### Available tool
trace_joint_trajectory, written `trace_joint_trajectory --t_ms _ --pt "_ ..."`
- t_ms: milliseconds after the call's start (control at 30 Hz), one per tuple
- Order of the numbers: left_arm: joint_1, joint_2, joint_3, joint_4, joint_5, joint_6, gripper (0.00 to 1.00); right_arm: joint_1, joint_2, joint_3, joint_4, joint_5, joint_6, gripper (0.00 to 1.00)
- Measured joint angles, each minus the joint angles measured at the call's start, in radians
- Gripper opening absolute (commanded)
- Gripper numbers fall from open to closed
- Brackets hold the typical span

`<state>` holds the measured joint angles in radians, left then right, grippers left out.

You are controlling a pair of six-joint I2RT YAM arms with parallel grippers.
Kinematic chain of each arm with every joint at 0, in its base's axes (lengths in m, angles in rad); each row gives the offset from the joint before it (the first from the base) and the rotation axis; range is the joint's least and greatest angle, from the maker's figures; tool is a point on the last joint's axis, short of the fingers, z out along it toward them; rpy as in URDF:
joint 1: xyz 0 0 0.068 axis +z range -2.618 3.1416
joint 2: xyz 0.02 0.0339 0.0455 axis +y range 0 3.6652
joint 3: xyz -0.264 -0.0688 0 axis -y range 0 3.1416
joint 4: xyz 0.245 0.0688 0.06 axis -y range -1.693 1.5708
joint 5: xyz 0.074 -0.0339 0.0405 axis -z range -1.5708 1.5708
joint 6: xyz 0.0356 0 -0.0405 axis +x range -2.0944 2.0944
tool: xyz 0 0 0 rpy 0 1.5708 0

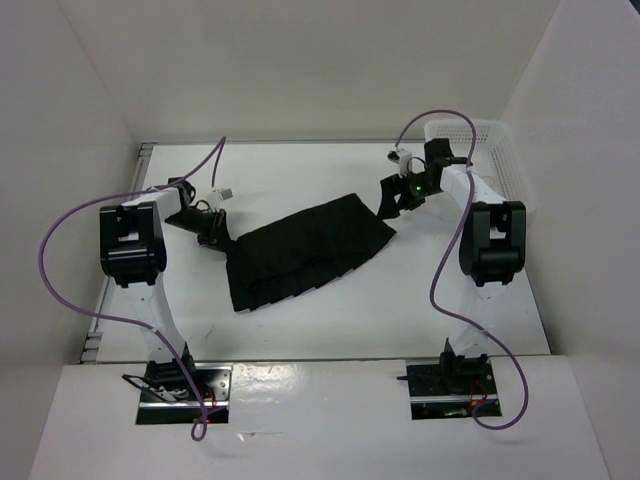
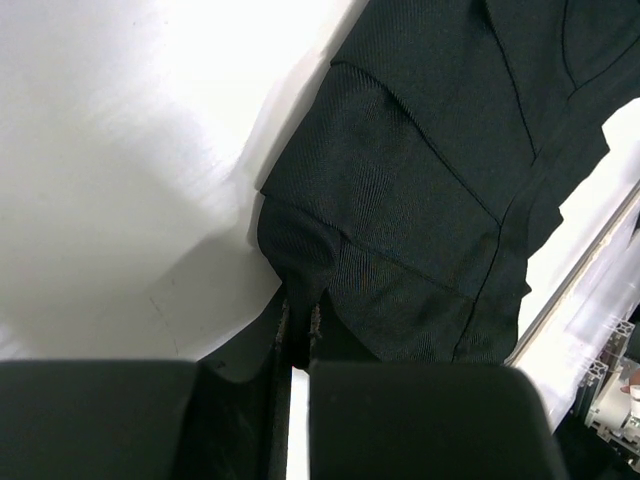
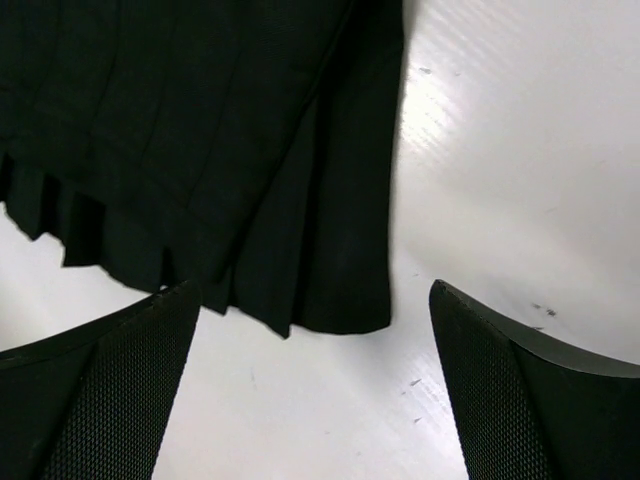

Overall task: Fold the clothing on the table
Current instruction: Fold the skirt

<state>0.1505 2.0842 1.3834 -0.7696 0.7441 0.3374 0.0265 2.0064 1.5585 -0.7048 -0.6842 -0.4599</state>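
The left gripper [image 2: 300, 365] is pressed together, pinching a corner of the skirt [image 2: 420, 200]. A bunched fold of black fabric sits right at its tips. From that pinch the skirt runs to the right and slightly ahead over the table [image 2: 110, 170]. Its long axis lies slantwise, from the left gripper toward the right one, with the pleats fanning out along one long edge.

At the far end of that axis, the right gripper [image 3: 310, 400] hovers with its fingers [image 3: 100, 400] spread wide and nothing between them. The skirt's other corner lies flat just ahead of its tips, roughly centred in the gap. The body of the cloth stretches on ahead and to the left in the wrist view. By my reading, the coming move depends on the right gripper reaching forward and down onto that corner. Each arm has its own end, so neither needs to cross.

Beyond the right gripper, well apart from the skirt, stands a basket [image 1: 500, 160]. I cannot tell what it holds.
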Motion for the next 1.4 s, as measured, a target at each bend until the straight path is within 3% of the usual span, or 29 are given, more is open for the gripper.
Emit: trace_joint_trajectory --t_ms 333,800,900,1000,1033,1267,1400 --pt "0.0 -0.035 -0.012 0.02 -0.048 -0.012 0.0 0.021 0.137 0.04 0.012 0.023 0.0 0.99" --pt "0.0 -0.061 -0.031 0.061 -0.087 -0.053 0.0 0.14 0.166 0.051 0.003 -0.078 -0.003 0.99" --pt "0.0 -0.064 -0.041 0.067 -0.087 -0.055 0.0 0.175 0.166 0.036 0.006 -0.113 -0.005 0.95" --pt "0.0 -0.065 -0.044 0.068 -0.087 -0.055 0.0 0.192 0.166 0.018 0.006 -0.146 -0.006 0.84" --pt "0.0 -0.066 -0.045 0.068 -0.087 -0.055 0.0 0.194 0.166 0.013 0.006 -0.154 -0.007 0.75" --pt "0.0 -0.066 -0.045 0.068 -0.089 -0.055 0.0 0.192 0.166 -0.018 0.002 -0.16 -0.002 0.53" --pt "0.0 -0.066 -0.045 0.068 -0.09 -0.055 0.0 0.192 0.166 -0.031 0.001 -0.158 0.002 0.47"
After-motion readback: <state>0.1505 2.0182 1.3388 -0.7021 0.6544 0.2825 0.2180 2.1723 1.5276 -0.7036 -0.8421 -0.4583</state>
